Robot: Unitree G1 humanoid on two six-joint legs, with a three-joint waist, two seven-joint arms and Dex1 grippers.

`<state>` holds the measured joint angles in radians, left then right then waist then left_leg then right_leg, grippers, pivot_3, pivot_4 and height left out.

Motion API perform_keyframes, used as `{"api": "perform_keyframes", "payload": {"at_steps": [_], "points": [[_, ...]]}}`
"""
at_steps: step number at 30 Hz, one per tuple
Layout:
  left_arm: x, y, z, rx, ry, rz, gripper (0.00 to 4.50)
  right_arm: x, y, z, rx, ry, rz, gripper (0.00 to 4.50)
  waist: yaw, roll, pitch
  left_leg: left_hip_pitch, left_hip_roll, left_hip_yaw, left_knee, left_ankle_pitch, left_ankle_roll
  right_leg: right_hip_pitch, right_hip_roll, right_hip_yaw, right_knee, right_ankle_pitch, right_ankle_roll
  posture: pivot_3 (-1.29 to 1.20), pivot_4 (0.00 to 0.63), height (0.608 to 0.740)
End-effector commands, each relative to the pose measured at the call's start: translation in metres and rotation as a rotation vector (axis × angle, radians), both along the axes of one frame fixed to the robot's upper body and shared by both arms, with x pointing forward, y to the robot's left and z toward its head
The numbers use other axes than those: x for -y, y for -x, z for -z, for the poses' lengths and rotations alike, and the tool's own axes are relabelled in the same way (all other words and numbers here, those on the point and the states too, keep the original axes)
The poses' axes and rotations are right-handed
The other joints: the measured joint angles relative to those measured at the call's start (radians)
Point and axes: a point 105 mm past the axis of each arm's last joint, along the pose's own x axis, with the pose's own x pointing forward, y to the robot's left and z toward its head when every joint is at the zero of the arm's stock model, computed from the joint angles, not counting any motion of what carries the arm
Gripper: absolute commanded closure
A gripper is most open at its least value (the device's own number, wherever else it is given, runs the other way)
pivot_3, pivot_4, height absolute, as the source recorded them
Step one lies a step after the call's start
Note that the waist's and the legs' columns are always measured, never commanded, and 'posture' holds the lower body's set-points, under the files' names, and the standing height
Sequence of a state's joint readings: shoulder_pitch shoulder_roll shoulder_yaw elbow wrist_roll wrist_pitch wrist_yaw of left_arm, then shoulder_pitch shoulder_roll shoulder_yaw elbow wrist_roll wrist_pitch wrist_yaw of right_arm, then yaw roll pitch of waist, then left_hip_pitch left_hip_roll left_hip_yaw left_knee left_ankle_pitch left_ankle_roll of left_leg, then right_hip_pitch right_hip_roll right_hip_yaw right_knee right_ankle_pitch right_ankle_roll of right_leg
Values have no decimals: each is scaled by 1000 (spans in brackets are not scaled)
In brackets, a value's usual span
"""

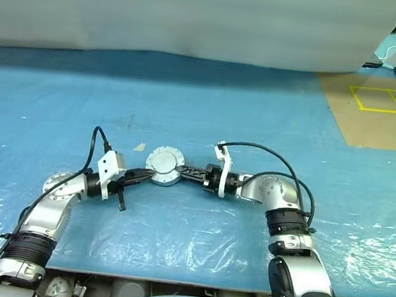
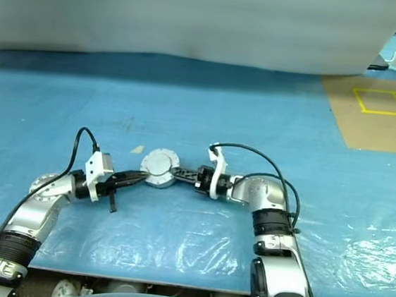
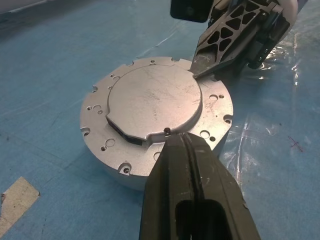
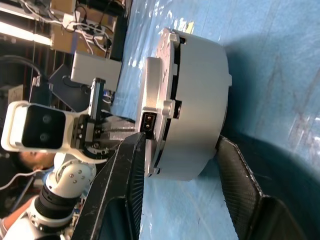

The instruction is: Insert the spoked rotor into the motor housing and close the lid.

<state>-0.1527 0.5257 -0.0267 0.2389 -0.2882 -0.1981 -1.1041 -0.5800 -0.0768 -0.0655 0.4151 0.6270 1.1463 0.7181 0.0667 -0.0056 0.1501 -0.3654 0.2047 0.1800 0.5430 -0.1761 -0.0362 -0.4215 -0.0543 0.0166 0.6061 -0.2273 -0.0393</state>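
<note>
Surface (image 1: 188,105): blue plastic sheet, brown floor upper right.
Housing (image 1: 164,176): one, lidded (image 3: 155,102), frame centre.
Left tool (image 3: 186,150): clenched, empty.
Right tool (image 4: 182,150): parted, straddling housing.

Head stereo looks down over blue table (image 1: 188,105); both wrist cameras close on lid (image 3: 155,102)
</note>
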Motion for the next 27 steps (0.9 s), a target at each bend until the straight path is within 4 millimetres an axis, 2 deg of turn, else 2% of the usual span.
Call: {"api": "perform_keyframes", "payload": {"at_steps": [1,2,5,14,17,19,22,24,27], "points": [[1,2,6,-22,-21,7,4500,-3,-2,12,-37,23,27,3166,0,0,0,1,0,0,0,0,0,1,0,0,0,0,0,0,150,740],[1,2,6,-23,-22,7,4500,0,-3,11,-30,20,29,3303,2,0,0,2,0,0,0,0,0,1,0,0,0,-1,1,0,150,740],[1,3,6,-25,-23,5,4500,5,-3,10,-26,7,36,3304,2,0,0,2,0,0,0,0,0,1,0,0,0,-3,6,0,150,740],[3,1,2,-22,4,1,4500,1,1,6,-12,-12,19,3304,3,0,0,1,0,0,0,0,0,1,0,0,0,-1,1,0,150,740],[7,-5,-25,-49,191,-48,4500,0,4,8,-30,4,7,3304,3,0,0,0,0,0,0,0,0,1,0,0,-1,-1,1,0,150,740],[13,3,-46,-128,307,-6,4500,2,3,7,-38,-2,19,3304,3,-2,1,-2,0,0,0,0,0,-1,0,0,0,0,0,0,150,740],[17,11,-67,-189,391,25,4500,7,0,-1,-41,-45,44,3304,4,-3,2,-4,0,1,0,0,0,-2,0,-1,0,0,-2,0,150,740],[14,13,-76,-237,444,17,4500,10,-3,-14,-30,-95,56,3304,4,-2,3,-4,0,2,0,0,0,-2,0,-1,0,-1,-2,0,150,740],[4,12,-74,-270,455,-26,4500,12,-7,-32,3,-148,66,3304,4,-1,5,-4,0,3,-1,-1,-2,-2,1,-1,-1,-2,-2,0,150,740]]}}
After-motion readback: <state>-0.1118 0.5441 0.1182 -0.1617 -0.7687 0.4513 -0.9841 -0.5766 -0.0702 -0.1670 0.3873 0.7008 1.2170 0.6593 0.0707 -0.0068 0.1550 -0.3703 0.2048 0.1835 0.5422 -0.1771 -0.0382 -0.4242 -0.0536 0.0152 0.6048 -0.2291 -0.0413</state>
